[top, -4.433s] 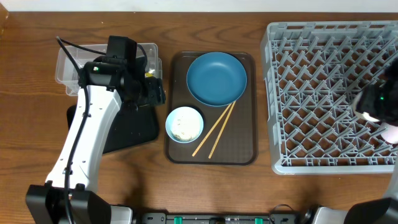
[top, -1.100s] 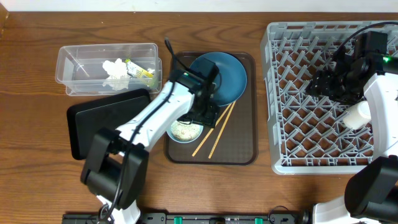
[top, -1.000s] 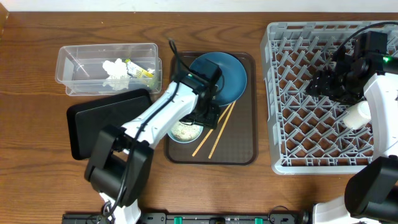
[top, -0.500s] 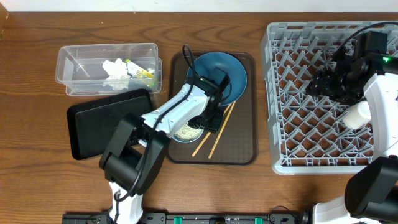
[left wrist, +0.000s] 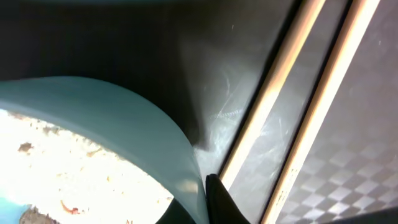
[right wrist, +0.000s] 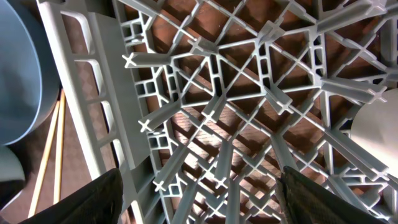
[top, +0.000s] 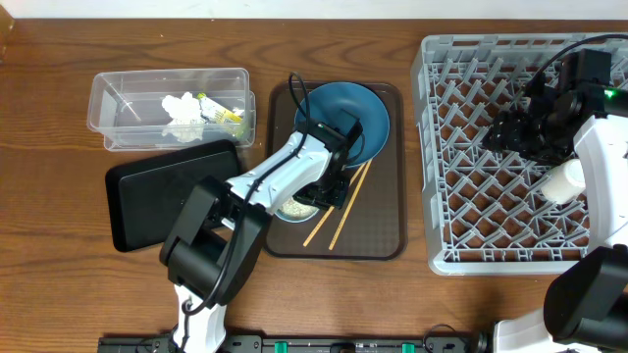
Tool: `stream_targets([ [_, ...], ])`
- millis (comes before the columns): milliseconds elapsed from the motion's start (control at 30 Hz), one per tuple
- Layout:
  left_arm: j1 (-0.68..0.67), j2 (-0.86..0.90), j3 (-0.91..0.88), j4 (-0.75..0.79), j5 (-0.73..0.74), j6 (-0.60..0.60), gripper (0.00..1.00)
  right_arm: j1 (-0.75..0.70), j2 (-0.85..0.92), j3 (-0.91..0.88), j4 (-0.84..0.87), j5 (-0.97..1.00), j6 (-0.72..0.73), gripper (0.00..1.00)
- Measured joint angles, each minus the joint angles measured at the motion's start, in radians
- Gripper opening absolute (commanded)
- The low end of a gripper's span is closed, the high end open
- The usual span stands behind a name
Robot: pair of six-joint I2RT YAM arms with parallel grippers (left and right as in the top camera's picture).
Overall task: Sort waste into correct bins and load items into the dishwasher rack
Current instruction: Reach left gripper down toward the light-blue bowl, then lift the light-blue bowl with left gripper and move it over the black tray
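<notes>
The left fingers just clamped the bowl rim (scraps inside); tipping likely follows. The right fingers gape over the rack.

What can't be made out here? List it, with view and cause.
- Left pincer: overhead, under its own arm; left wrist shows one fingertip beside the bowl.
- Food scraps: overhead, mostly under that arm; left wrist, overexposed.
- White cup: right wrist, cut by the frame edge.

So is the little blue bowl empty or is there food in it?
Not empty. The bowl holds whitish rice-like scraps, plain to see in the left wrist view.
</notes>
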Motion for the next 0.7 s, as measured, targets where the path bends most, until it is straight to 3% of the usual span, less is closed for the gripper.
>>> stream_targets([
  [400,0.055,-0.202,0.0,-0.035,0.02,0.0,0.06,0.0,0.0,0.0,-0.005,0.005,-0.019,0.79],
  [700,0.341,-0.315,0.0,-0.089,0.144,0.008,0.06,0.0,0.0,0.0,-0.008,0.023,-0.024,0.79],
])
